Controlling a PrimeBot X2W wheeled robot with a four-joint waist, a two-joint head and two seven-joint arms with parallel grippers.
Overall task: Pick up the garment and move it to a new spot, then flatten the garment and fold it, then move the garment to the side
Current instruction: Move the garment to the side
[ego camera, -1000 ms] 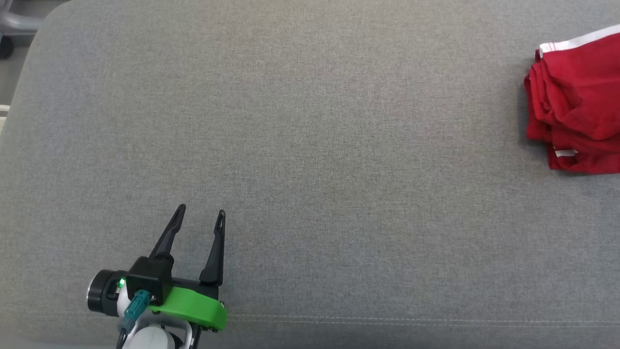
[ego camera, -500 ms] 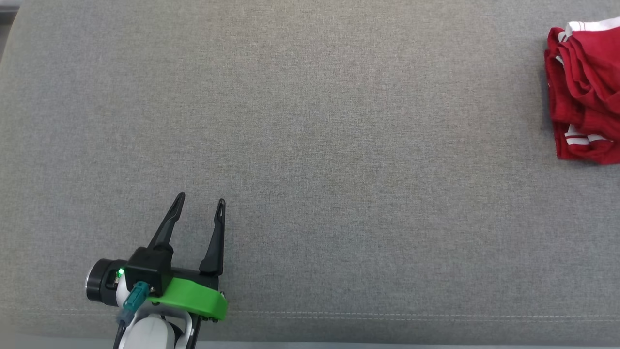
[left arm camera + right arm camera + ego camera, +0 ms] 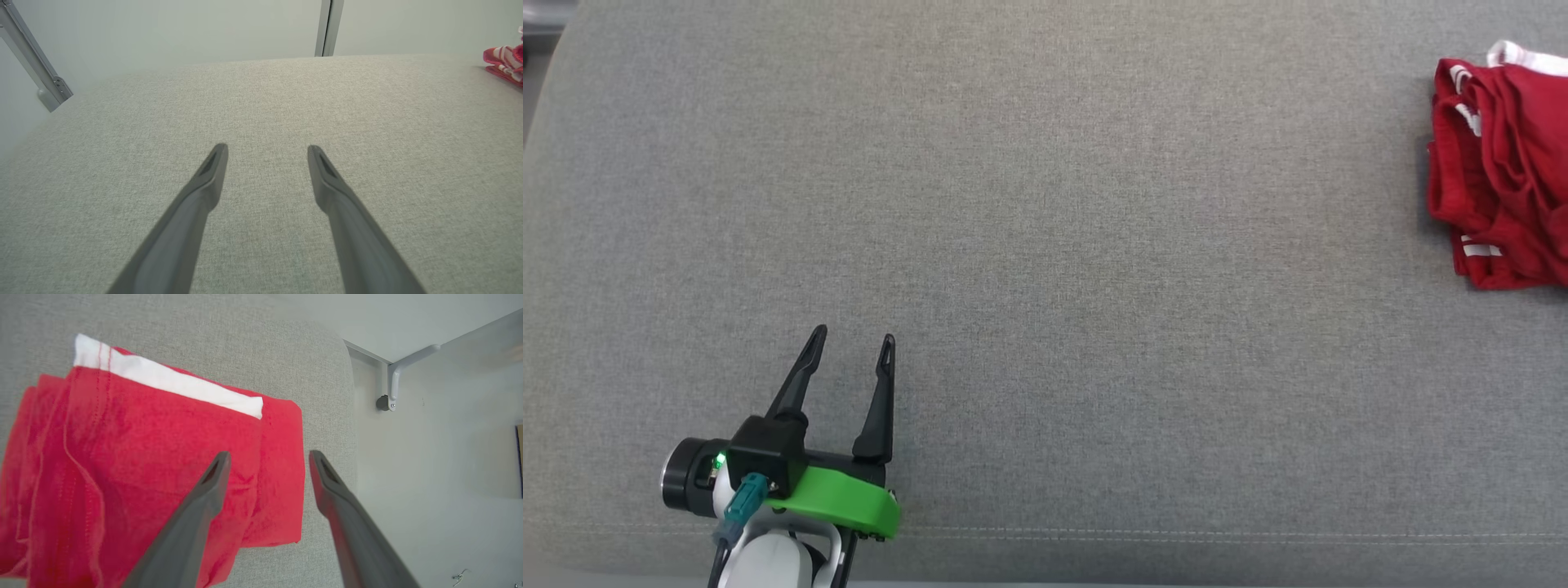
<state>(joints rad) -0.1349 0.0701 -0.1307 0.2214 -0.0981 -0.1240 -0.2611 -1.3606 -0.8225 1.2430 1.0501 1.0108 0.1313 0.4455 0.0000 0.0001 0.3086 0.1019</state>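
1. The red folded cloth garment (image 3: pixel 1494 180) with white trim lies at the right end of the grey fabric surface (image 3: pixel 1045 204), close to that surface's right edge.
2. The right gripper (image 3: pixel 269 454) hangs over the garment's outer edge, fingers spread, grasping nothing.
3. The left gripper (image 3: pixel 854 335) sits near the front seam, fingers spread, grasping nothing. A wide stretch of grey surface separates it from the garment.

No writing, label, brand, number or sign can be read. The red garment (image 3: pixel 1499 175) at the far right has plain white trim, and the grey surface (image 3: pixel 1045 245) and left hand (image 3: pixel 854 335) are unmarked.
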